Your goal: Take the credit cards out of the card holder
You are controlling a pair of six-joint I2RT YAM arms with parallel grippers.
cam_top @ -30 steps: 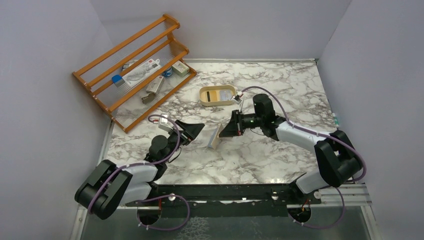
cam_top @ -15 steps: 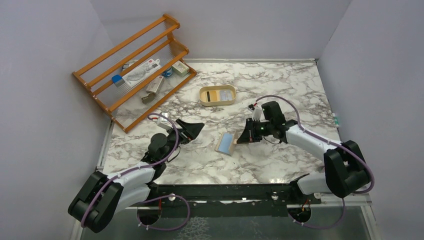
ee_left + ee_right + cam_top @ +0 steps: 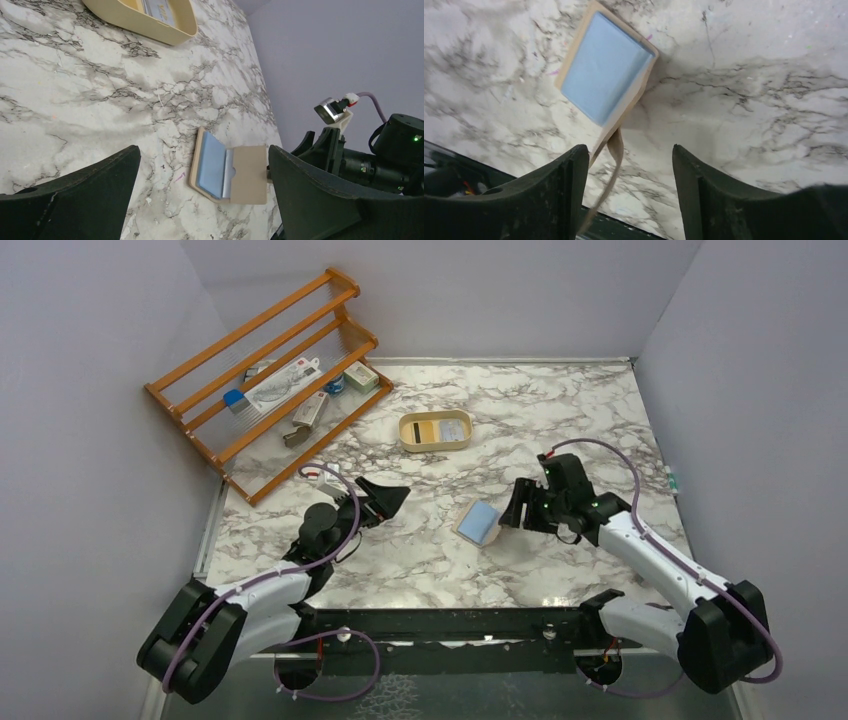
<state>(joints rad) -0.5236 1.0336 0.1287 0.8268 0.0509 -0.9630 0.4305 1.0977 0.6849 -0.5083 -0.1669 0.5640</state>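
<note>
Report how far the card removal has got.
Done: the holder lies open on the table, and a card appears to lie in the tray. In hand: nothing; both pincers are open, the right pincer beside the holder, the left pincer off to the side. Left: any card still in the holder must come out.

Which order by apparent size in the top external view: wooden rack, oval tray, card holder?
1. wooden rack, by far the largest.
2. oval tray, clearly longer than the card holder.
3. card holder, smallest, lying open on the marble.
</note>
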